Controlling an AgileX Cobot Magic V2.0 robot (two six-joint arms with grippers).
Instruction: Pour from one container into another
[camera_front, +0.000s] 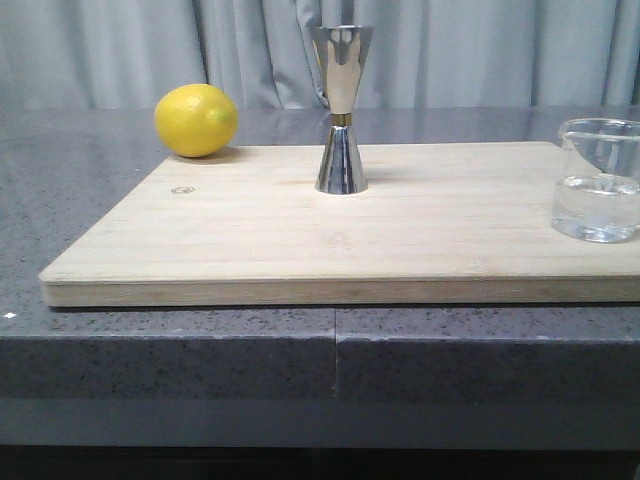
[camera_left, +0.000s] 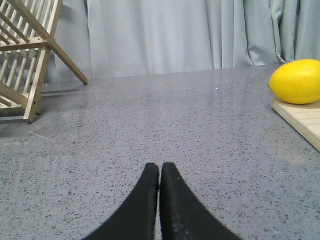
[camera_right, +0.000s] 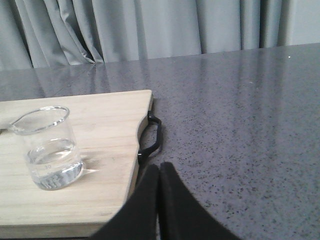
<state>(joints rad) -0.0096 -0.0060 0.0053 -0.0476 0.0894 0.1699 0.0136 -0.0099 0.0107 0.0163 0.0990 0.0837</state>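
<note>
The clear glass beaker (camera_front: 598, 180) stands upright at the right end of the wooden board (camera_front: 240, 240), partly filled with clear liquid. In the right wrist view the beaker (camera_right: 48, 148) sits off to one side of my right gripper (camera_right: 159, 166), which is shut and empty over the counter by the board's edge. The steel hourglass jigger (camera_front: 342, 108) with a gold waist band stands upright at the board's middle back. My left gripper (camera_left: 160, 165) is shut and empty above bare grey counter, away from the board. Neither gripper shows in the front view.
A yellow lemon (camera_front: 196, 120) rests at the board's back left corner, also seen as the lemon (camera_left: 297, 81) in the left wrist view. A wooden dish rack (camera_left: 27, 55) stands beyond the left gripper. The board has a black handle (camera_right: 151, 135) on its right end. Grey curtains hang behind.
</note>
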